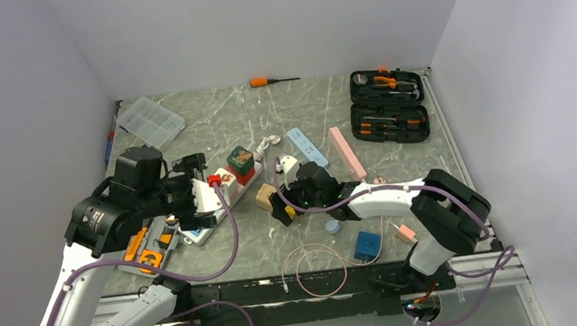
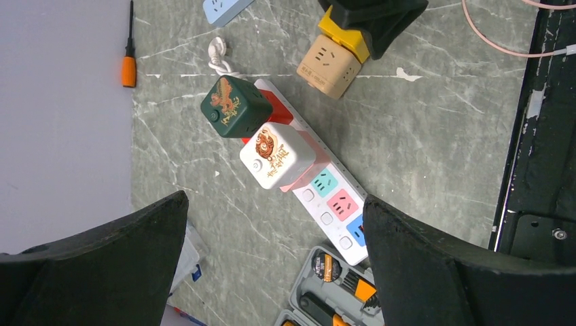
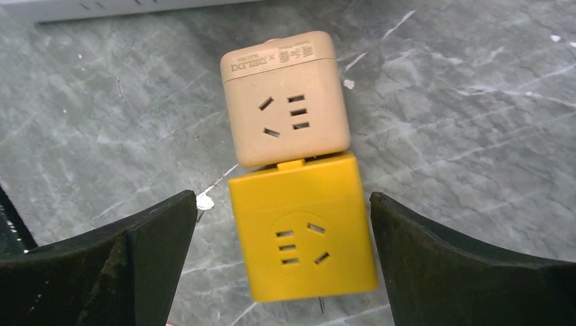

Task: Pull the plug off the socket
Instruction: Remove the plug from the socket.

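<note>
- A pink cable [image 1: 318,269] lies looped at the near edge of the bench [image 1: 311,104], lower centre of the overhead view. A blue cube [image 1: 367,244] sits just to its right.
- The right claw [image 3: 282,204] is released. Its two fingers are spread wide on either side of the yellow cube plug [image 3: 302,238], with a gap on both sides.
- The yellow cube plug lies on the bench at the centre of the overhead view, butted against the tan cube socket [image 3: 285,98]. A small yellow tab bridges the seam, so the two are joined.
- The left claw [image 2: 275,202] is also released and grasps nothing. It hangs over the power strip [image 2: 333,204], left of centre in the overhead view.
- A white cube [image 2: 275,155] and a dark green cube [image 2: 234,105] sit side by side on a pink and a red cube on the strip. A white cord [image 2: 219,56] is bunched just beyond them.
- Along the far edge are a clear plastic box [image 1: 150,121] at upper left, an orange-handled screwdriver [image 1: 260,82] at top centre and an open tool case [image 1: 388,105] at upper right.
</note>
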